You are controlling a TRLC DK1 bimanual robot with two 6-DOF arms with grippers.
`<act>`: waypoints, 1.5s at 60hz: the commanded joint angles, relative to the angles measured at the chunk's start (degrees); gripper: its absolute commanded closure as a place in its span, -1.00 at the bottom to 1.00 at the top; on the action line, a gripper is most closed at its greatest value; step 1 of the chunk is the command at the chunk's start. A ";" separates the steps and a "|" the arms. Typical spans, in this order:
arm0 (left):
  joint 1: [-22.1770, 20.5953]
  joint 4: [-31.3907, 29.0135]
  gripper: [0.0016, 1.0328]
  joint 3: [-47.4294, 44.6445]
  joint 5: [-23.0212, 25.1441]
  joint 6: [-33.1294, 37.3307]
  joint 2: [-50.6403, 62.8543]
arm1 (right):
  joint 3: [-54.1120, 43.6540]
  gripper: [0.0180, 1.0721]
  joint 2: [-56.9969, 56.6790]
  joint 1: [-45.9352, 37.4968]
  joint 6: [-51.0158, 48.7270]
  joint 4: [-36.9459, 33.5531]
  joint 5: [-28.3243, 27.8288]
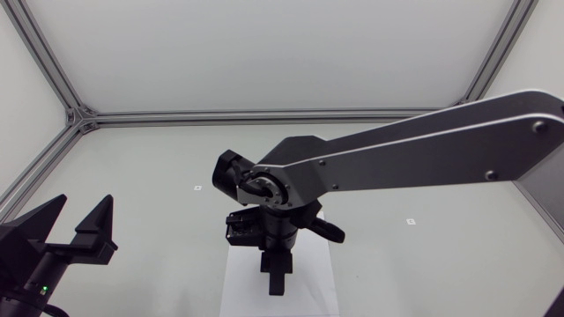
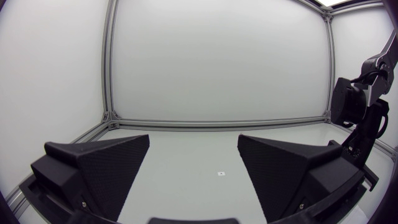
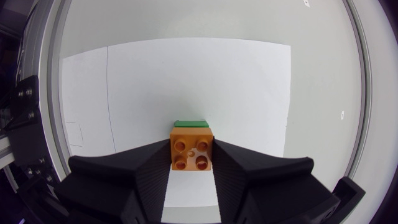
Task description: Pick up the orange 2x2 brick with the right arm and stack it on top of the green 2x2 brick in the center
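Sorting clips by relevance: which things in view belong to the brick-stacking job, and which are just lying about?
Job: orange 2x2 brick, gripped by the right end effector; green 2x2 brick, its edge showing just beyond the orange one.

Lying about: left end effector, open and empty; white sheet under the bricks; two small table markers.

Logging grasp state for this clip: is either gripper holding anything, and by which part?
The right gripper holds the orange 2x2 brick by its two opposite side faces. The left gripper is open and empty.
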 commanded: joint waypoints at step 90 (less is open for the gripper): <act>0.16 -0.84 -0.92 -2.35 0.32 0.75 -0.45 | -0.06 0.89 5.40 -2.08 0.39 -2.88 -3.78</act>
